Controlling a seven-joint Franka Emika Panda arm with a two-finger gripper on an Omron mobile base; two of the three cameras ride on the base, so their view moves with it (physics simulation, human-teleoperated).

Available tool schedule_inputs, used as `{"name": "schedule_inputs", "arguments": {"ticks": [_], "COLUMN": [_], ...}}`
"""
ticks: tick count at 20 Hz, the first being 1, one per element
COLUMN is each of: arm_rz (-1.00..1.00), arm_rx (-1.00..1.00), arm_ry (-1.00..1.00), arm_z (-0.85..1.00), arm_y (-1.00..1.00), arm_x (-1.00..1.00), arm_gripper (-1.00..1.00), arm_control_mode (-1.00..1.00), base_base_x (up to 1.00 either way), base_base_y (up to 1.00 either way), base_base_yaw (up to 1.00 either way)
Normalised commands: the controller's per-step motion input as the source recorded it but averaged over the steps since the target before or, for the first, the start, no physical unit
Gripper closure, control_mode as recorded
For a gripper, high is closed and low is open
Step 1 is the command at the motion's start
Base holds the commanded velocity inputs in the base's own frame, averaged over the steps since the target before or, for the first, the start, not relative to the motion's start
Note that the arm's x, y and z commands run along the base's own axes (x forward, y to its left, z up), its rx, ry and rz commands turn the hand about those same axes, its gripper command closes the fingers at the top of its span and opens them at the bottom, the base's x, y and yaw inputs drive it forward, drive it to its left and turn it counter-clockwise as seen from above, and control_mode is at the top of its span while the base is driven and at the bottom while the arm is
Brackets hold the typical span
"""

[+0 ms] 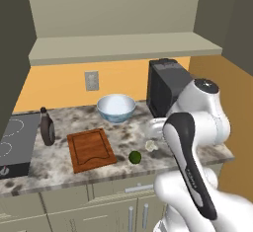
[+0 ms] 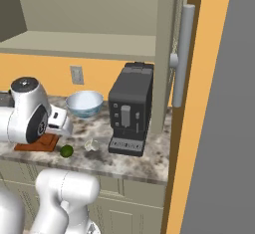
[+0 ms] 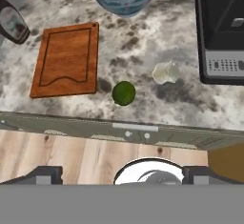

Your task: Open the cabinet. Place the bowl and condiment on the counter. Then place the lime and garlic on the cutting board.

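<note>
Fingers (image 3: 123, 182): spread wide, holding nothing.
Lime (image 3: 124, 93): on counter (image 3: 138, 51) ahead of fingers, beside cutting board (image 3: 66, 58); garlic (image 3: 165, 72) further right.
Risk: round lime may roll away if nudged off-centre.

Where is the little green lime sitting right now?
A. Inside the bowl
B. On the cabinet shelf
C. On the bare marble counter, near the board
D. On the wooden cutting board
C: the lime rests on the speckled counter, just off the corner of the cutting board, which has nothing on it.
</note>
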Motion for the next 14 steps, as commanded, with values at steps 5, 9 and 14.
{"name": "schedule_inputs", "arguments": {"ticks": [5,9,14], "arm_rz": [0.00,0.08,0.11], "arm_rx": [-0.18,-0.10,-0.07], "arm_ry": [0.00,-0.06,-0.02], "arm_z": [-0.18,-0.37,-0.35], "arm_y": [0.14,0.03,0.00], "arm_x": [0.27,0.02,0.05], "arm_gripper": [-1.00,-1.00,-1.00], "arm_control_mode": [-1.00,-1.00,-1.00], "base_base_x": [0.00,0.00,0.00], "base_base_y": [0.00,0.00,0.00], "base_base_yaw": [0.00,0.00,0.00]}}
